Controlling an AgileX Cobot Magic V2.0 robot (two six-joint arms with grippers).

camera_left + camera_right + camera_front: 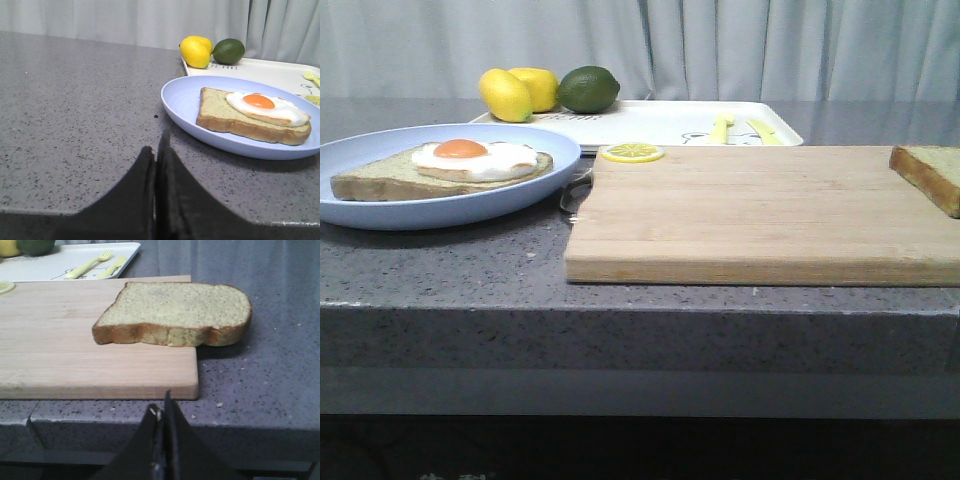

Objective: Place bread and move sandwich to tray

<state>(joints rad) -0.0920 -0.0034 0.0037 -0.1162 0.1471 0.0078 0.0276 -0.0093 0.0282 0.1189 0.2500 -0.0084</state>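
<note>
The sandwich [445, 170], bread with a fried egg on top, lies on a pale blue plate [380, 205] at the left; it also shows in the left wrist view [250, 117]. The plain bread [930, 175] lies on the right end of the wooden cutting board [760, 215], overhanging its edge in the right wrist view [175, 312]. The white tray [670, 125] sits behind the board. My left gripper [156, 145] is shut and empty, low near the table's front edge, short of the plate. My right gripper [162, 407] is shut and empty, in front of the board's corner. Neither arm shows in the front view.
Two lemons [518, 93] and an avocado [588, 88] sit at the tray's left end. A yellow fork and knife [740, 128] lie on the tray. A lemon slice [632, 152] rests at the board's back left corner. Grey curtains hang behind.
</note>
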